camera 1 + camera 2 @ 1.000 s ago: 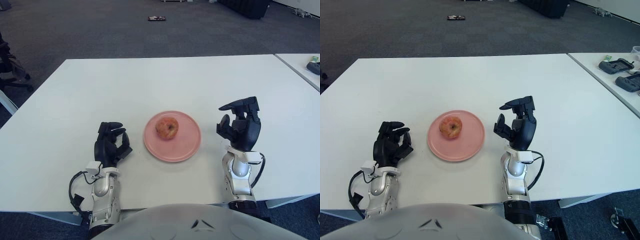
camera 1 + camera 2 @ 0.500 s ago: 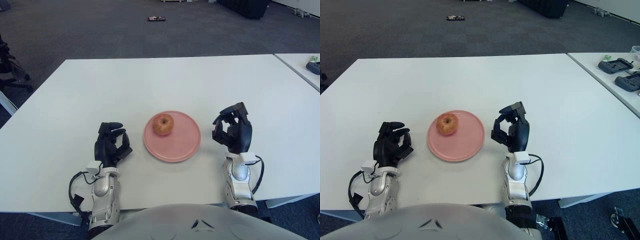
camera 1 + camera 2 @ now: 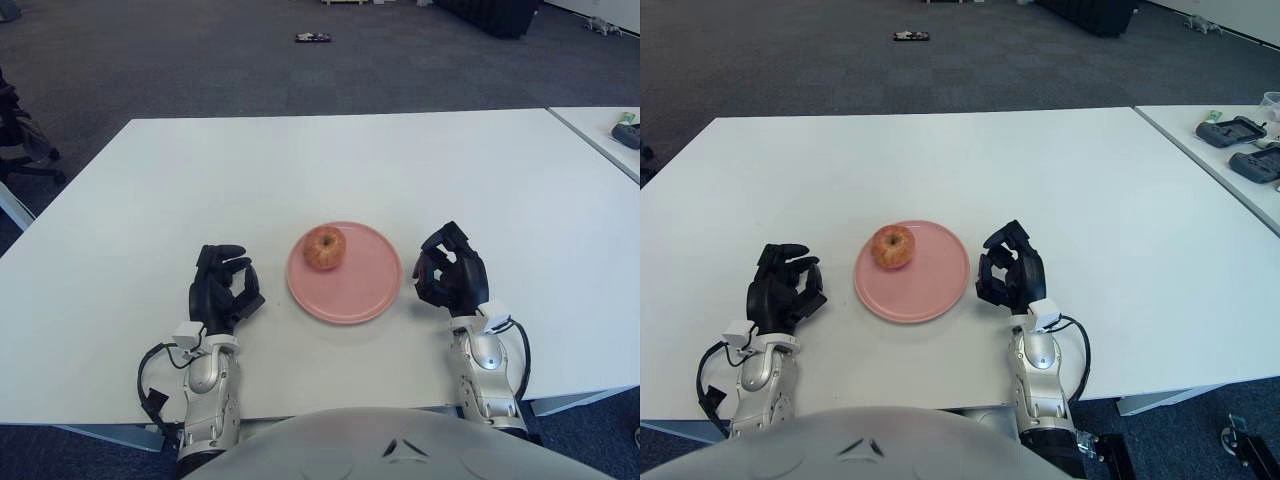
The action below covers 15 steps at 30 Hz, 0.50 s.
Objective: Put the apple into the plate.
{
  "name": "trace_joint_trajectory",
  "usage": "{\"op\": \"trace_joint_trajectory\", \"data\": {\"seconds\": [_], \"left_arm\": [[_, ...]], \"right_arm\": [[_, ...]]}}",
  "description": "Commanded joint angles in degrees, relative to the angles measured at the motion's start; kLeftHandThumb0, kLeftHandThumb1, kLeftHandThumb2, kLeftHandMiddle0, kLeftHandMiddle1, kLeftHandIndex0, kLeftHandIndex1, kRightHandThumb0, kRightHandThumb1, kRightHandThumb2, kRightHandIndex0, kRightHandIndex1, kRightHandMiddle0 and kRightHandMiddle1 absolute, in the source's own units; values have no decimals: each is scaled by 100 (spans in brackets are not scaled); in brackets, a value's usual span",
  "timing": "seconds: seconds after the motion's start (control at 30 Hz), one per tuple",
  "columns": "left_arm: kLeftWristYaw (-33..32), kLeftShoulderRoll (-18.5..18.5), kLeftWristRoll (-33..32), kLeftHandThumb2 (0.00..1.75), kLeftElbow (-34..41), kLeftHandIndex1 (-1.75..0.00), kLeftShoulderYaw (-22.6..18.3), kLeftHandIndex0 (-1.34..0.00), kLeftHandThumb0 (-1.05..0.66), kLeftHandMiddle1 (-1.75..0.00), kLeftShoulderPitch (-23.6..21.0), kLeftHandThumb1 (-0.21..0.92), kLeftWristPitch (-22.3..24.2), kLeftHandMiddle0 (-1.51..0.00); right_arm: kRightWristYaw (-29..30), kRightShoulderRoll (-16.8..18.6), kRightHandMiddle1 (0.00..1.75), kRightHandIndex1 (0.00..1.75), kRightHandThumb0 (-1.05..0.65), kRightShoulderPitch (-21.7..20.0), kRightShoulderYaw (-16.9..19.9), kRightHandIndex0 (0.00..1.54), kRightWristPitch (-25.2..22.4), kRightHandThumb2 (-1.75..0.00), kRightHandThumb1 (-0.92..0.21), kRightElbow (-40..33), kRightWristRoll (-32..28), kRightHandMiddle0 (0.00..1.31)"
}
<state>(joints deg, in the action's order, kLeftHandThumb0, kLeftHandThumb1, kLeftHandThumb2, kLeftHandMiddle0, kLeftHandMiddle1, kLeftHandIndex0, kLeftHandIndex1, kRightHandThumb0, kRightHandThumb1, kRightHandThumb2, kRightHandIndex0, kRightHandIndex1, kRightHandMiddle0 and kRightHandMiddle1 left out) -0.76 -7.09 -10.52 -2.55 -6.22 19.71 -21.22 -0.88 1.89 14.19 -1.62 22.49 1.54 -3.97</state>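
Observation:
A red-yellow apple (image 3: 324,247) stands upright in the left half of the pink plate (image 3: 364,290) near the table's front middle. My right hand (image 3: 448,279) sits low just right of the plate's rim, its dark fingers curled and holding nothing. My left hand (image 3: 221,289) shows left of the plate, a short gap away, fingers curled and empty.
The white table (image 3: 330,170) stretches wide behind the plate. A second table (image 3: 1240,140) at the far right carries dark devices (image 3: 1232,130). Dark carpet lies beyond, with a small object (image 3: 313,38) on the floor.
My right hand has come down and back toward me, settling beside the plate with fingers curling in. The apple rolled slightly left and turned upright. The left hand stayed still.

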Motion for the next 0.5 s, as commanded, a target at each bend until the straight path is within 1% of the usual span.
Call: {"op": "trace_joint_trajectory", "data": {"seconds": [0.0,0.13,0.3,0.47], "left_arm": [[-77,-69,12,114,-181,-175,-19,-36,-1,-170,119,46,247,-45],[-19,-65,-45,114,-183,-175,-21,-36,-1,-169,112,46,229,-46],[50,-77,-139,115,-184,-175,-26,-35,-1,-169,110,46,194,-46],[56,-79,-154,113,-201,-175,-35,-33,-1,-171,96,48,188,-46]], "right_arm": [[-81,16,175,175,-44,95,27,92,-392,-116,-45,-200,-218,51],[-120,73,175,175,-45,182,53,94,-691,-119,-42,-314,-377,53],[-148,145,175,175,-45,260,64,96,-890,-122,-41,-358,-501,54],[-243,216,175,175,-45,322,93,96,-1099,-123,-39,-408,-760,55]]}}
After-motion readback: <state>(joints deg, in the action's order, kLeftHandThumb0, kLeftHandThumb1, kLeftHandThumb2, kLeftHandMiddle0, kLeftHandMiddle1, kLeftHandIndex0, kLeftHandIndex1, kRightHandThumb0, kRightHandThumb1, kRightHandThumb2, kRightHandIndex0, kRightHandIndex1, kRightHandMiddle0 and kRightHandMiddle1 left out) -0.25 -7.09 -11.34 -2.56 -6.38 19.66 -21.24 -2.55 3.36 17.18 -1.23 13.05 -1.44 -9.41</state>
